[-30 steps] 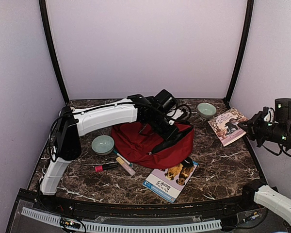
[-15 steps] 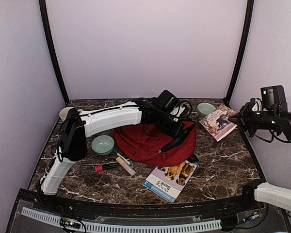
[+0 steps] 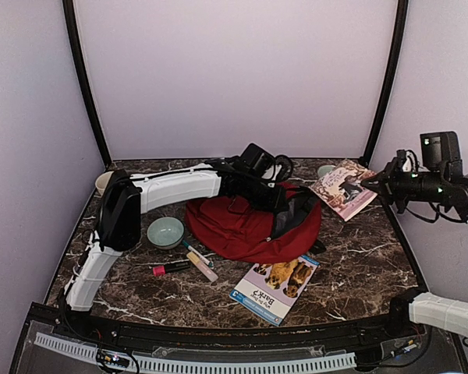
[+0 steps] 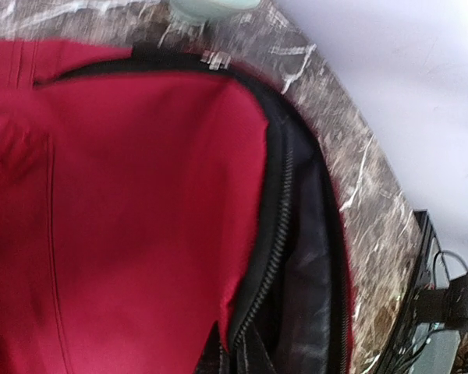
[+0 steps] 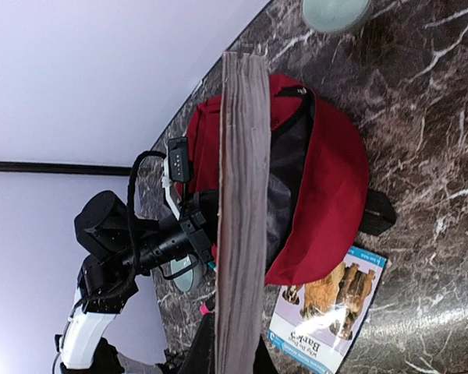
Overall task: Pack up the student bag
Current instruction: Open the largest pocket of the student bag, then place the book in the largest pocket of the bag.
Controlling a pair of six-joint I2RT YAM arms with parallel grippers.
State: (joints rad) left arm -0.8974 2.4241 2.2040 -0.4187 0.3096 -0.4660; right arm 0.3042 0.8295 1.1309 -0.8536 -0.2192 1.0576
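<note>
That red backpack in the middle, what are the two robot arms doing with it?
The left gripper is pinched shut on the zipper edge of the student bag, holding its mouth open. The right gripper grips a book in the air at the right, not yet in the bag. A dog book, markers and a green bowl lie on the table beside the bag.

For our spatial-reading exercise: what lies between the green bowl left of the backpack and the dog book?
In the top view, a few markers lie between the bowl and the dog book.
</note>
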